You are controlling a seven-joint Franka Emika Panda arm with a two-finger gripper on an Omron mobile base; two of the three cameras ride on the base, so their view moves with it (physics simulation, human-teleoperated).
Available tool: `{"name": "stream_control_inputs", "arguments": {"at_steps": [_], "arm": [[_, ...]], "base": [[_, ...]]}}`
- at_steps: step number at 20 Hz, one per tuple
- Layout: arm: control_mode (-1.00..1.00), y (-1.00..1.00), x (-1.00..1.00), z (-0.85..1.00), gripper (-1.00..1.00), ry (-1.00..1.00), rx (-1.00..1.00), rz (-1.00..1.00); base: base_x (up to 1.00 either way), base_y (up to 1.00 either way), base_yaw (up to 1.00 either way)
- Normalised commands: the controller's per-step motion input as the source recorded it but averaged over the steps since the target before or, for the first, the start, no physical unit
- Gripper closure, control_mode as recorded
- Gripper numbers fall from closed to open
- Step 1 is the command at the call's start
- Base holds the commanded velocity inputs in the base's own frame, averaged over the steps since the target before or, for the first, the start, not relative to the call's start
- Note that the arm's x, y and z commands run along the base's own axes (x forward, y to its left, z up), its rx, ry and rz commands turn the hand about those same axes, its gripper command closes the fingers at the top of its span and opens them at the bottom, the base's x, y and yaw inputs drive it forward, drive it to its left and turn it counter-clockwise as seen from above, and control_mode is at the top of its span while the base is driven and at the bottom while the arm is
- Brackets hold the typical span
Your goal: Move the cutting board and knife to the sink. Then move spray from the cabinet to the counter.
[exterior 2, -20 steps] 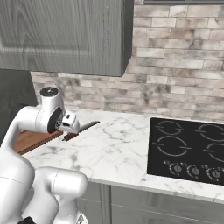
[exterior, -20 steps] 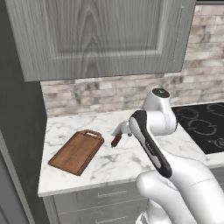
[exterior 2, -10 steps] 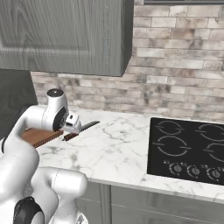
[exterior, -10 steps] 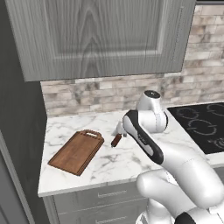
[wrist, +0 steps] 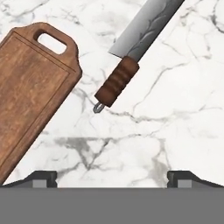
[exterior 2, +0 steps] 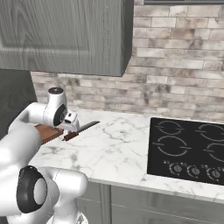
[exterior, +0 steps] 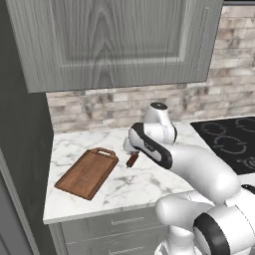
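Marble counter (exterior: 149, 184) carries both the cutting board (exterior: 87, 172) and the knife (wrist: 135, 50), lying flat, side by side but not touching. In the hand view the cutting board takes up the left, its loop handle at the upper end, while the knife lies just right of that handle, its ribbed reddish-brown grip pointing down-left and its broad grey blade running off toward the upper right corner. A small metal ring shows at the butt of the grip. The gripper (wrist: 112, 177) hangs above the bare marble below the knife's handle, its two dark fingertips (wrist: 43, 177) set wide apart near the bottom corners of that view with nothing between them. In the left base view the white arm bends low over the counter, and the knife's handle (exterior: 132, 159) peeks out just below the wrist, to the right of the board's loop end. From the right base view the blade (exterior 2: 87, 127) points back and to the right, toward the tiled wall; the black hob (exterior 2: 190, 151) sits well apart on the right. The grey wall cabinet (exterior: 119, 40) hangs above with its door closed.
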Motion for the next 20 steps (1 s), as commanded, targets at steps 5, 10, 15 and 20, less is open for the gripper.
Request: {"name": "stream_control_inputs", "arguments": {"at_steps": [5, 10, 15, 20], "arm": [[-1.0, 0.0, 0.22, -0.19, -1.0, 0.01, 0.0, 0.0], [-1.0, 0.0, 0.19, -0.21, -1.0, 0.0, 0.0, 0.0], [-1.0, 0.0, 0.21, -0.29, -1.0, 0.0, 0.0, 0.0], [-1.0, 0.0, 0.27, -0.25, -1.0, 0.0, 0.0, 0.0]], "base": [[0.0, 0.0, 0.0], [0.0, 0.0, 0.0], [0.0, 0.0, 0.0], [0.0, 0.0, 0.0]]}}
